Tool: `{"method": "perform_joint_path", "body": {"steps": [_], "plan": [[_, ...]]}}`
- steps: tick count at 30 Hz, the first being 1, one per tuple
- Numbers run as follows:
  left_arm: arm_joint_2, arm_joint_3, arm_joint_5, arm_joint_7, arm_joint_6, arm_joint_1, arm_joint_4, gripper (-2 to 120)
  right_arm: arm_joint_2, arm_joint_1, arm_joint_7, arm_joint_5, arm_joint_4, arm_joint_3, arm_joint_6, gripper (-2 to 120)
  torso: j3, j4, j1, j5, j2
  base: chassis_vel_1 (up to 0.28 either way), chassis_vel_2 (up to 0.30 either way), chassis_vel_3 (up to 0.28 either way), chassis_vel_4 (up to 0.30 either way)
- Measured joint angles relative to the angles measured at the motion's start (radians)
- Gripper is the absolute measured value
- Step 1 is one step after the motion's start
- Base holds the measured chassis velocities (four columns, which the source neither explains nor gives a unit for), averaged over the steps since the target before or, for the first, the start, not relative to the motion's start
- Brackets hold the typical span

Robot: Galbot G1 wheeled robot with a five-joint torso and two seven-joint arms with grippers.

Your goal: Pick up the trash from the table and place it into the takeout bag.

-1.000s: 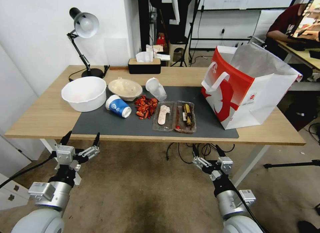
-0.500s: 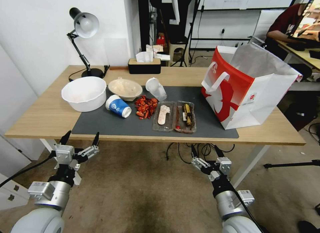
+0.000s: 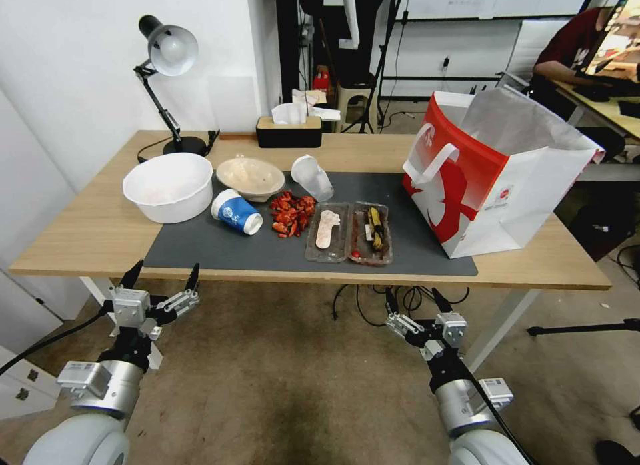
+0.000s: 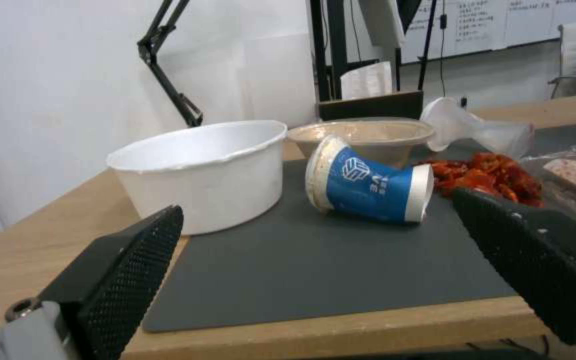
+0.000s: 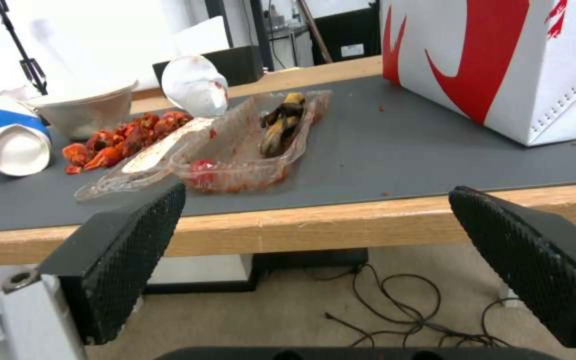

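The trash lies on the table's (image 3: 93,238) dark mat. It includes a tipped blue-and-white paper cup (image 3: 237,212) (image 4: 368,182), a beige bowl (image 3: 251,177), a clear plastic cup (image 3: 312,177) on its side, a pile of red scraps (image 3: 292,214) (image 5: 125,135) and two clear trays (image 3: 348,232) (image 5: 235,145) with leftovers. The red-and-white takeout bag (image 3: 497,175) (image 5: 501,60) stands open at the mat's right end. Both grippers are in front of the table's front edge, open and holding nothing. My left gripper (image 3: 166,270) is before the cup, and my right gripper (image 3: 412,295) is before the trays.
A large white bowl (image 3: 168,185) (image 4: 201,165) sits at the mat's left end. A desk lamp (image 3: 167,58) and a black tissue box (image 3: 289,130) stand along the back. Cables (image 5: 395,310) lie on the floor under the table.
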Motion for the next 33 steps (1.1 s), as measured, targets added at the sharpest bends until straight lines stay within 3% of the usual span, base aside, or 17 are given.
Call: {"method": "perform_joint_path", "body": {"steps": [33], "plan": [[-0.013,-0.009,0.015,0.000,0.002,0.005,-0.022,100,-0.020,0.013,-0.004,0.002,-0.005,-0.010,-0.005,100,0.000,0.0000,0.000,0.0000,0.000,0.000,0.000,0.000,0.000]]}}
